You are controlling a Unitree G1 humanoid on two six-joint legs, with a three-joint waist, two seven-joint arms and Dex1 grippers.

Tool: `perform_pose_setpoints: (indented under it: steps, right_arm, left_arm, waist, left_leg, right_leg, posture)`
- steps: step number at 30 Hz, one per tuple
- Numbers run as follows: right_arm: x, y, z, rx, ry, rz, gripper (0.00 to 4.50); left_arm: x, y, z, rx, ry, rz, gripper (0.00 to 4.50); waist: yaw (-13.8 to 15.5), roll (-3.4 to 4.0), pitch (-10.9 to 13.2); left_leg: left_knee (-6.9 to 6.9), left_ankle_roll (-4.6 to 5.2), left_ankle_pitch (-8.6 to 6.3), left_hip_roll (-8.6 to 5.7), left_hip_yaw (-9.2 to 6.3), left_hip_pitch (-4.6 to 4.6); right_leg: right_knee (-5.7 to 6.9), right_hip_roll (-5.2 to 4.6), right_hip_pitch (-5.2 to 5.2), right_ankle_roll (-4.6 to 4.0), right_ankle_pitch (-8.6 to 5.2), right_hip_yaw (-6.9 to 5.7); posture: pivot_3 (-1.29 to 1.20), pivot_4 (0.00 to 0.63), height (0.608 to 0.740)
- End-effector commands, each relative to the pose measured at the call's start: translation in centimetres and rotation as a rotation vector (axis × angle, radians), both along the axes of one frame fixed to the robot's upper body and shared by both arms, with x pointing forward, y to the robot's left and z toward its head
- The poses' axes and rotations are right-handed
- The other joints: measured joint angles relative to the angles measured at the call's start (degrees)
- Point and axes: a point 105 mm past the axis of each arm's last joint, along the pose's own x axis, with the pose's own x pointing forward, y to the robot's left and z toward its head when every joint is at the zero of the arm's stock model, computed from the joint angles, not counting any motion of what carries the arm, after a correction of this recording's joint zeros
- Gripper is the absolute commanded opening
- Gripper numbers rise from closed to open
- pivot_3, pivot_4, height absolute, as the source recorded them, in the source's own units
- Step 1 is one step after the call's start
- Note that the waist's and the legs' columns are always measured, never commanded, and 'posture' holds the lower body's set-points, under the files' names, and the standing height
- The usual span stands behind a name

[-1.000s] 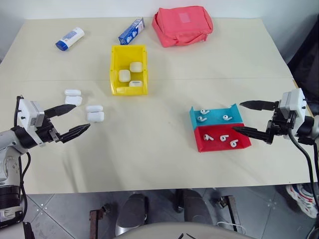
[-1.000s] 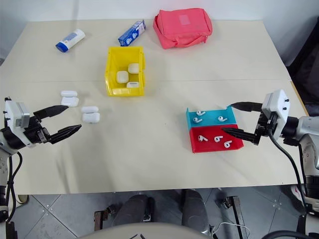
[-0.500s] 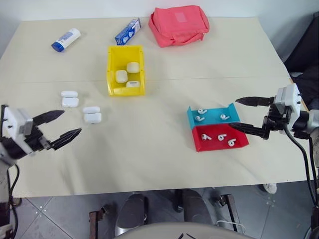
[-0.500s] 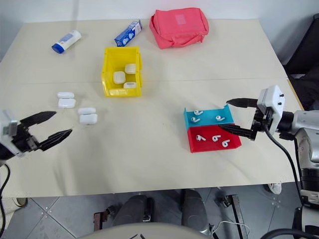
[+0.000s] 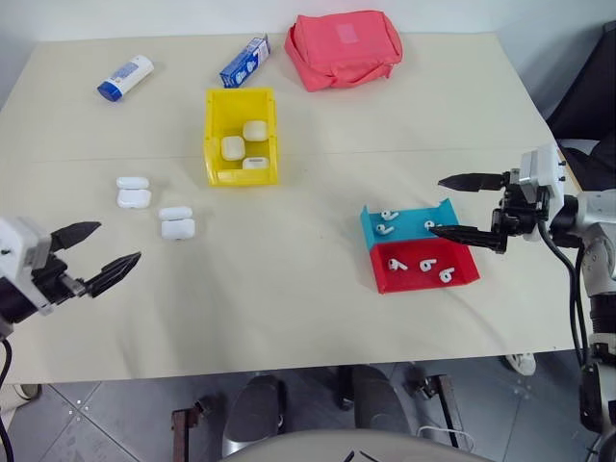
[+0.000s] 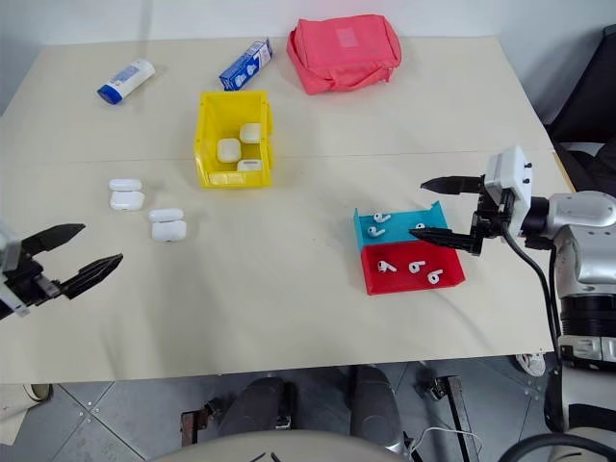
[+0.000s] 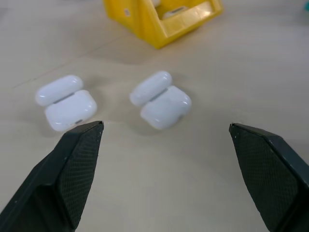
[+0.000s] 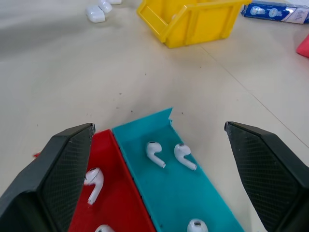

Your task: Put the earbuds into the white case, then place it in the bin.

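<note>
Cream table [image 5: 318,289], largest thing in view. Red pouch [image 5: 345,48] at the far edge, near the middle; blue-and-white box [image 5: 243,60] just beside it, white bottle with blue cap [image 5: 124,76] toward the far left corner. Yellow bin [image 5: 241,137] stands left of centre in the far half, 3 white cases already lying in it. 2 more white cases, both with lids flipped open, sit on the bare table nearer the left edge: outer case [image 5: 134,192], inner case [image 5: 177,222]; neither in the bin, no bud visible in either as far as can be told. Toward the right edge, blue tray [image 5: 409,223] and red tray [image 5: 428,269] touch side by side; earbuds [image 8: 155,153] lie loose in both, 3 in each counted from the head view. Left gripper [image 5: 92,257] hovers over the near left part of the table, jaws spread wide, holding nothing, its wrist view looking straight at the 2 open cases. Right gripper [image 5: 465,206] hangs over the right end of the trays, jaws likewise wide apart, nothing between them. Judgement: 3 cases look finished; the current round is at its start, with no bud picked, no case loaded or shut. Left to do: lift buds from a tray, seat them in an open case, close it, drop it in the bin.
</note>
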Motion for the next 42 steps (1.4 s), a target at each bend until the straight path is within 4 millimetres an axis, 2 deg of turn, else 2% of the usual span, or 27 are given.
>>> perform_pose_setpoints:
  steps: [1,4,6,8,17,25,30,42]
  right_arm:
    - [0.1,0.2,0.8,-0.007,-0.035,0.031,4.5]
    - [0.3,0.5,0.8,-0.007,-0.039,0.042,4.5]
    - [0.3,0.7,0.7,-0.004,-0.035,0.055,4.5]
    - [0.3,0.9,0.5,-0.005,-0.029,0.062,4.5]
    - [-0.1,1.1,0.4,-0.012,-0.011,0.096,4.5]
    - [-0.8,1.5,0.9,0.001,-0.011,0.169,4.5]
    - [-0.7,1.6,0.6,0.001,-0.012,0.159,4.5]
    - [-1.5,1.4,0.3,0.047,-0.001,0.183,4.5]
  left_arm:
    - [0.9,-0.6,1.4,0.057,0.07,0.109,4.44]
    - [1.6,-1.3,1.4,0.066,0.152,0.186,4.44]
    - [2.0,-1.2,0.4,0.089,0.338,0.307,4.44]
    - [2.3,-1.6,0.6,0.094,0.415,0.375,4.44]
    - [5.0,-2.2,0.6,0.046,0.504,0.428,4.44]
    - [6.7,-4.0,0.3,-0.049,0.593,0.445,4.44]
    - [7.0,-5.1,0.6,-0.079,0.632,0.444,4.44]
    - [7.0,-7.0,-0.4,-0.118,0.691,0.515,4.44]
  waist:
    - [-0.01,0.01,0.0]
    - [-0.13,0.06,0.0]
    - [-0.05,0.06,-0.01]
    - [0.05,0.02,-0.02]
    - [-0.22,-0.03,-0.03]
    - [-0.08,-0.03,-0.03]
    - [-0.07,-0.05,-0.03]
    - [-0.02,-0.05,-0.04]
  left_leg:
    - [0.0,0.0,0.0,-0.01,0.0,0.0]
    - [0.0,0.01,0.01,-0.07,0.01,0.04]
    - [0.0,0.01,0.01,-0.09,0.03,0.05]
    - [0.01,0.0,0.06,-0.12,0.0,0.04]
    - [0.01,-0.18,0.14,-0.11,-0.01,0.11]
    - [0.03,-0.23,0.18,-0.19,-0.17,0.09]
    - [0.03,-0.31,0.24,-0.2,-0.18,0.08]
    - [0.05,-0.38,0.26,-0.26,-0.24,0.14]
  right_leg:
    - [0.01,0.03,-0.01,0.0,0.0,0.02]
    - [0.05,0.12,0.0,0.0,0.0,0.01]
    - [0.07,0.13,0.01,0.0,0.0,-0.03]
    - [0.11,0.19,0.03,0.04,0.02,-0.11]
    - [0.14,0.2,0.01,0.03,0.01,-0.02]
    - [0.18,0.12,0.04,0.03,0.01,0.16]
    - [0.18,0.13,0.04,0.03,0.01,0.17]
    - [0.19,0.17,0.07,0.03,0.01,0.27]
  posture:
    - [0.0,0.15,0.74]
    - [0.0,0.15,0.74]
    - [0.0,0.15,0.74]
    - [0.0,0.15,0.74]
    - [0.0,0.15,0.74]
    - [0.0,0.15,0.74]
    - [0.0,0.15,0.74]
    - [0.0,0.15,0.74]
